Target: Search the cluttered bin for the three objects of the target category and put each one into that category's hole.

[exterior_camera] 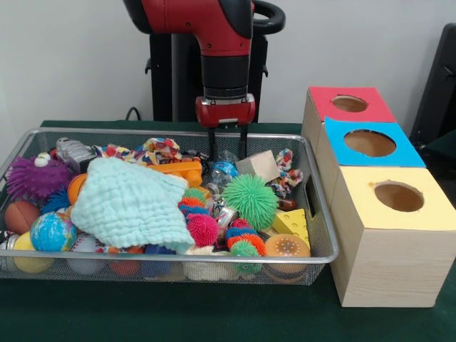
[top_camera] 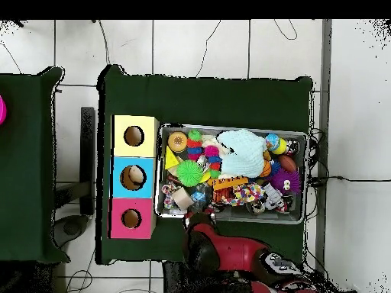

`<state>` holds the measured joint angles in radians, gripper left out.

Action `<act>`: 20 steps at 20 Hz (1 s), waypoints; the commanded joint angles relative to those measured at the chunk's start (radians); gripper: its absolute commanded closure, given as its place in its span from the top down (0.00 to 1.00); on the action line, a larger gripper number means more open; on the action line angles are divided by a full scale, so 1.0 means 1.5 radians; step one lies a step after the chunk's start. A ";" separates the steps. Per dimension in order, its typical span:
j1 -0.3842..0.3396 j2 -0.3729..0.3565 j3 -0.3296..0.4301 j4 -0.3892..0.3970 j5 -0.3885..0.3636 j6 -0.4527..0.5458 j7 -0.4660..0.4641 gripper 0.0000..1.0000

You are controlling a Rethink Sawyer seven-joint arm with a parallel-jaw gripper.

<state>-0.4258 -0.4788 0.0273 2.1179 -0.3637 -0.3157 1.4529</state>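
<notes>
While the red and black arm (exterior_camera: 214, 28) reaches down from twelve o'clock in the front view, its gripper (exterior_camera: 228, 146) hangs over the far rim of the bin (exterior_camera: 324, 235), the two dark fingers (exterior_camera: 211, 144) spread apart with a clear plastic bottle between them, their tips down in the clutter. Seen from the front, the bin sits at about nine o'clock of the three boxes on the green table (exterior_camera: 214, 313), close beside them. Inside it, a pale mint cloth (exterior_camera: 132, 203) lies left of centre over other toys, a spiky green ball (exterior_camera: 249, 199) rests at about three o'clock of the cloth, and a purple spiky ball (exterior_camera: 32, 178) sits at nine o'clock near the left wall. A globe ball (exterior_camera: 51, 231) lies at seven o'clock of the cloth, a yellow cheese wedge (exterior_camera: 292, 222) at five o'clock of the green ball, and a small tan block (exterior_camera: 258, 165) just beside the fingertips. The boxes stand in a row: the red-topped box (exterior_camera: 349, 107) farthest, the blue-topped box (exterior_camera: 370, 144) between, the yellow-topped box (exterior_camera: 395, 196) nearest, each with a round hole.
</notes>
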 commanded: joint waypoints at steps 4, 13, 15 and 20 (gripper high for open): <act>-0.030 0.020 0.038 -0.102 0.028 -0.030 0.138 1.00; -0.037 0.015 0.060 -0.113 0.007 -0.066 0.132 1.00; -0.041 0.015 0.067 -0.114 0.001 -0.074 0.133 1.00; -0.066 0.038 0.099 -0.119 -0.025 -0.095 0.138 1.00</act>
<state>-0.4703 -0.4667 0.0477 2.1123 -0.3682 -0.3176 1.4527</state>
